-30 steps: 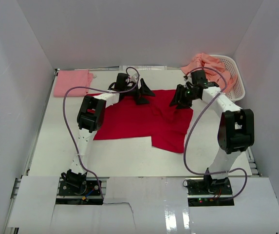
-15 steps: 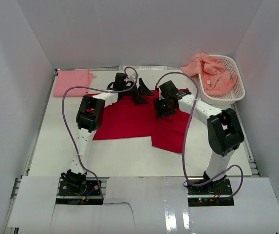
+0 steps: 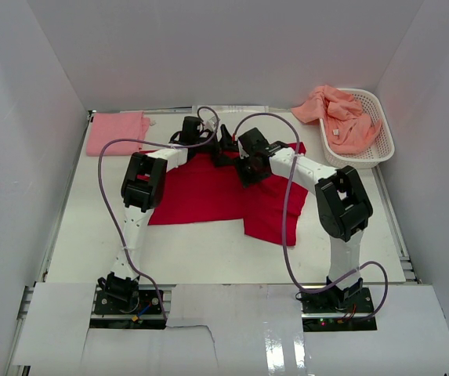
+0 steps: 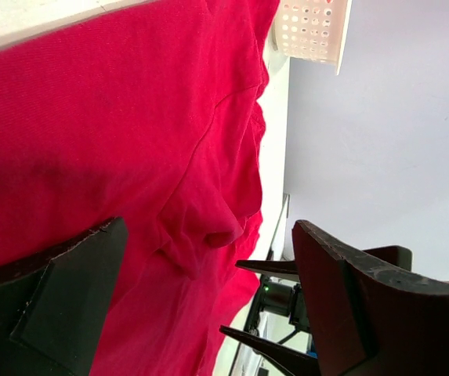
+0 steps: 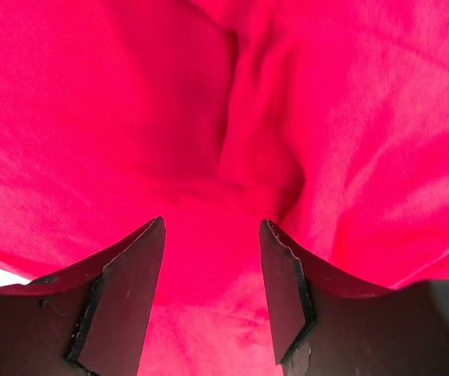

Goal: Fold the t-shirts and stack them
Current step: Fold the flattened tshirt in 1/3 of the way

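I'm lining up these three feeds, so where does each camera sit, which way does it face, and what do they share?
Top external: above and behind the left arm and right arm, looking down at the table; both show whole.
Left wrist: on the left arm, looking across the red t-shirt toward the basket; open left gripper frames it.
Right wrist: on the right arm, close over the red t-shirt; open right gripper below.
Shared: all see the red t-shirt; top and left wrist see the basket.

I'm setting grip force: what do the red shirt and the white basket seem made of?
The red t-shirt looks like soft, matte knit cloth; it creases and bunches in the wrist views. The basket looks like stiff white plastic, probably smooth, with moulded perforated walls.
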`<state>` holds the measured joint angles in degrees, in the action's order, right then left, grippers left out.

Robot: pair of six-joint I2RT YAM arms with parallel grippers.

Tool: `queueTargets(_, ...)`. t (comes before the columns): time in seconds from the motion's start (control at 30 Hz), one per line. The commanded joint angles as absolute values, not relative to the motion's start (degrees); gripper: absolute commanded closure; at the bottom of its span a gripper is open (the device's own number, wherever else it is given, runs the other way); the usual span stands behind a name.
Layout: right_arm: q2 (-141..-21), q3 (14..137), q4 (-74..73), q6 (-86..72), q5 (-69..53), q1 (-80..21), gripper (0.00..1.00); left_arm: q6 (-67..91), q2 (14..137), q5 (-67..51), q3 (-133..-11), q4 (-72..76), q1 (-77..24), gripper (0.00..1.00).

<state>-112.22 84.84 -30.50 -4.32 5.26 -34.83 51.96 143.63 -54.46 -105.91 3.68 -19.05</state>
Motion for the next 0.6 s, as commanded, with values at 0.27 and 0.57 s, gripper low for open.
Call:
queueTargets(0.27, -117.33, 91.66, -30.76, -2.37, 6.59, -34.89, 0.49, 51.24, 139.92, -54.4, -105.82, 3.69, -18.19, 0.02)
queueTargets(0.57, -119.97, 95.01, -31.29, -2.29, 6.33, -34.63, 0.64, 51.24, 140.1, -54.58, -105.64, 3.87, -18.11, 0.02)
